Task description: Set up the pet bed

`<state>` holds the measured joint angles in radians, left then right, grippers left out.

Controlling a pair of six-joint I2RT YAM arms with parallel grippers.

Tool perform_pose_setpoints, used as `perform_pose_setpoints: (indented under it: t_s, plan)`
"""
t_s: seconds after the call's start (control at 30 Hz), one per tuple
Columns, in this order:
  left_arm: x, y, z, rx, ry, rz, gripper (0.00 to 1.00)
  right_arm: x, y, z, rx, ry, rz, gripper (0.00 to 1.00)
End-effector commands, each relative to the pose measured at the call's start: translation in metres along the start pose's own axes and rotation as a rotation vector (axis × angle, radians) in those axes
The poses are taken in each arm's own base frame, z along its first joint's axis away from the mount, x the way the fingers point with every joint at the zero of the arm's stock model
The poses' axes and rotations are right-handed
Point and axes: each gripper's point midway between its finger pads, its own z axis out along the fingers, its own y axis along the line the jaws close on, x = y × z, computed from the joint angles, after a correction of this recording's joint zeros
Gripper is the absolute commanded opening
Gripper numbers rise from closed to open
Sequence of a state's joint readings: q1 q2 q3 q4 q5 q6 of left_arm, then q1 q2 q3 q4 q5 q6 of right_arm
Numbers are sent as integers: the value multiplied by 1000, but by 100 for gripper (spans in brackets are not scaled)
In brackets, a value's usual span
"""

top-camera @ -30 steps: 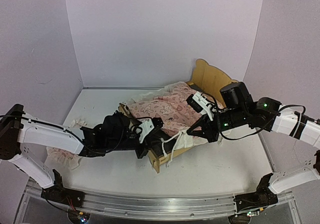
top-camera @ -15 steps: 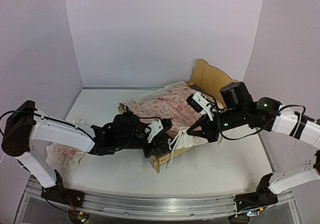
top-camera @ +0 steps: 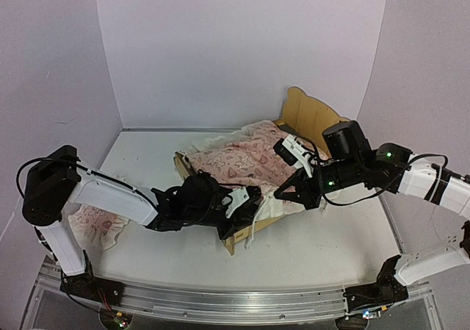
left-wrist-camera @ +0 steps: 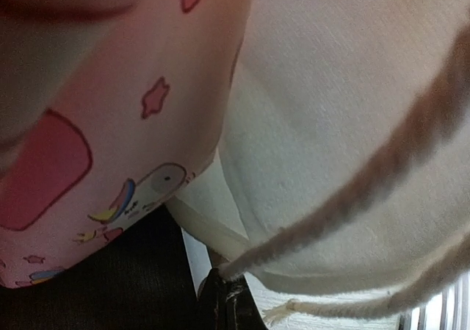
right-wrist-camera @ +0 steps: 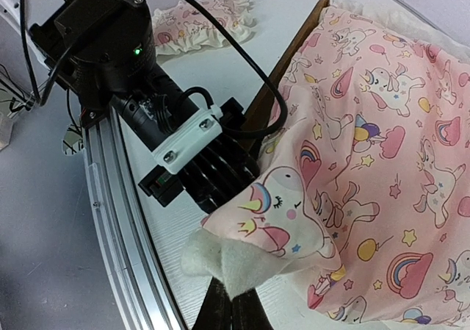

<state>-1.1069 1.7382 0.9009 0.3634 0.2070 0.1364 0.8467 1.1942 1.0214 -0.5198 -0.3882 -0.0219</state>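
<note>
Pet bed lies diagonally on the worktop, with the blanket overhanging its rails. Left gripper pinches the blanket's white tie cord at the foot corner. Right gripper pinches the edge along the near side.

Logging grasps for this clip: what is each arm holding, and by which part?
Both hold the pink unicorn-print fabric blanket: right jaws shut on its white ruffled corner, left jaws apparently on its white tie cord.
</note>
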Motion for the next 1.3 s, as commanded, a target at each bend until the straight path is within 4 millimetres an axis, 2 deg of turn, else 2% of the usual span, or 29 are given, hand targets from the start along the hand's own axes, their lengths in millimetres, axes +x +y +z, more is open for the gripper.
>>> perform_pose_setpoints:
  t_s: [0.0,0.2,0.3,0.4,0.47,0.53,0.67,0.77,0.9,0.97,1.13,1.27]
  plan:
    - [-15,5,9,6,-22,-13,0,-25,0,-1,-1,-64,25,0]
    - [-2,14,18,-4,55,-80,0,-37,-11,5,43,-94,82,0]
    - [1,9,15,20,77,-104,0,-43,-15,5,61,-113,135,4]
    - [6,6,15,37,95,-109,0,-39,-21,17,66,-84,245,6]
    - [10,4,16,45,109,-106,0,-31,-20,25,51,-37,333,11]
    - [15,5,17,44,120,-110,0,-21,-16,31,32,6,393,23]
    - [21,8,20,49,134,-121,0,-2,-4,32,-22,101,447,35]
    - [24,12,19,47,138,-128,0,18,-12,13,77,159,451,48]
    - [25,12,15,49,150,-115,0,54,-34,-18,265,246,461,64]
    - [25,12,13,50,165,-112,0,66,-41,-27,303,266,471,67]
    - [10,7,2,71,151,-118,3,70,-48,-27,327,276,459,68]
    - [3,8,-7,60,162,-128,15,74,-48,-19,310,303,452,68]
